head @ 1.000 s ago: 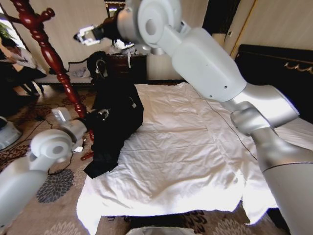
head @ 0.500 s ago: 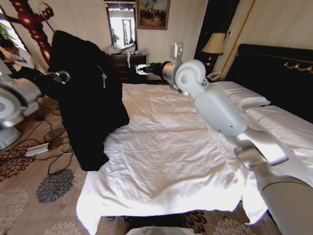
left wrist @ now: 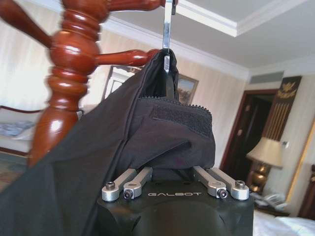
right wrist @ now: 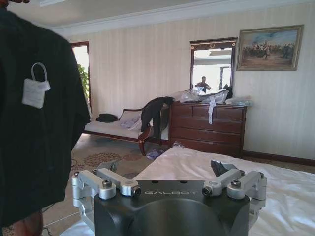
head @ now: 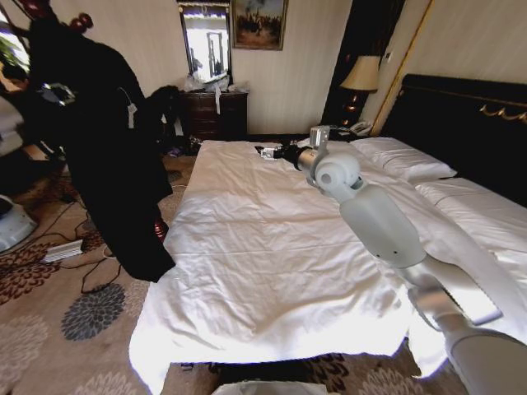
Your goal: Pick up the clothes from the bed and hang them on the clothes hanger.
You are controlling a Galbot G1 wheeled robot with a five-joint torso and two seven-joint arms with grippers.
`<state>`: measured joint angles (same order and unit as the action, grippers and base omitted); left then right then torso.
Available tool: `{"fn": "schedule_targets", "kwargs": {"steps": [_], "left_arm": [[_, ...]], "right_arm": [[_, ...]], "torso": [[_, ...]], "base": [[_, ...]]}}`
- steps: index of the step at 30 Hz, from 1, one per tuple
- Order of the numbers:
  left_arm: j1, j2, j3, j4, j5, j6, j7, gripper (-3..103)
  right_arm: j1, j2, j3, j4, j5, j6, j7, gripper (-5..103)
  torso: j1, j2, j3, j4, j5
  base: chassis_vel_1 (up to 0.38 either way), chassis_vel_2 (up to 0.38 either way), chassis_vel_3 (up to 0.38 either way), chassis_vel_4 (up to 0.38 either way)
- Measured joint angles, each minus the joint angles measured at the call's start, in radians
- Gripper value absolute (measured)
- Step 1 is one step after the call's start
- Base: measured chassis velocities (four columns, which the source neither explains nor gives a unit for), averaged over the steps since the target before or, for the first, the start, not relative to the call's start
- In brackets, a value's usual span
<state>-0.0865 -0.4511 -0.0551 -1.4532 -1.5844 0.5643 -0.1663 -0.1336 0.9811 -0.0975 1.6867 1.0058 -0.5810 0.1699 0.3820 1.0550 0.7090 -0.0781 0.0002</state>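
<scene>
The clothes [head: 107, 164], a long black coat-like garment with a small white tag [right wrist: 35, 91], hang full length beside the bed's left edge. They are clear of the white duvet of the bed [head: 272, 247]. My left gripper [head: 56, 93] is shut on the collar [left wrist: 167, 113] and holds it up against a peg [left wrist: 125, 58] at the top of the clothes hanger [left wrist: 74, 59]. The red-brown knobs [head: 81, 20] of that stand show above the cloth. My right gripper [head: 268, 152] hovers open over the bed's far part with nothing between its fingers [right wrist: 81, 196].
A dark dresser [head: 216, 113] with a mirror stands at the far wall. A bench [right wrist: 113, 129] carries a draped dark cloth. Cables and a power strip [head: 62, 251] lie on the patterned carpet at the left. The black headboard [head: 461, 115] and a lamp [head: 359, 74] are on the right.
My left arm has lifted the clothes off the bed and up to the top of the clothes hanger. My right arm has swung down from high up to well above the duvet.
</scene>
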Motion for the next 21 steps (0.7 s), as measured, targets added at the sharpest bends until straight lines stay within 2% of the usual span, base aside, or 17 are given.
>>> {"fn": "schedule_targets", "kwargs": {"steps": [1,3,5,16,21], "left_arm": [[0.000,0.000,0.000,0.000,0.000,0.000,0.000,19],[-0.081,-0.053,0.057,0.068,0.011,0.003,0.001,19],[-0.122,-0.089,0.076,0.114,0.018,0.006,-0.003,19],[-0.147,-0.107,0.075,0.226,0.027,0.038,-0.014,19],[-0.148,-0.116,0.071,0.273,0.043,0.050,-0.007,19]], "right_arm": [[0.000,0.000,0.000,0.000,0.000,0.000,0.000,100],[-0.015,-0.014,0.017,0.018,0.000,0.000,0.000,100],[-0.027,-0.030,0.030,0.032,0.001,0.000,0.000,100],[-0.066,-0.082,0.067,0.066,0.004,0.001,-0.002,100],[-0.078,-0.086,0.071,0.077,0.005,0.002,-0.001,100]], "torso": [[0.000,0.000,0.000,0.0000,0.0000],[0.000,0.000,0.000,-0.0005,0.0002],[0.000,0.000,0.000,-0.0004,0.0000],[0.000,0.000,0.000,0.0008,-0.0004],[0.000,0.000,0.000,0.0002,-0.0003]], "base": [[0.000,0.000,0.000,0.000],[0.000,0.000,0.000,0.000],[0.000,0.000,0.000,0.000],[0.000,0.000,0.000,0.000],[0.000,0.000,0.000,0.000]]}}
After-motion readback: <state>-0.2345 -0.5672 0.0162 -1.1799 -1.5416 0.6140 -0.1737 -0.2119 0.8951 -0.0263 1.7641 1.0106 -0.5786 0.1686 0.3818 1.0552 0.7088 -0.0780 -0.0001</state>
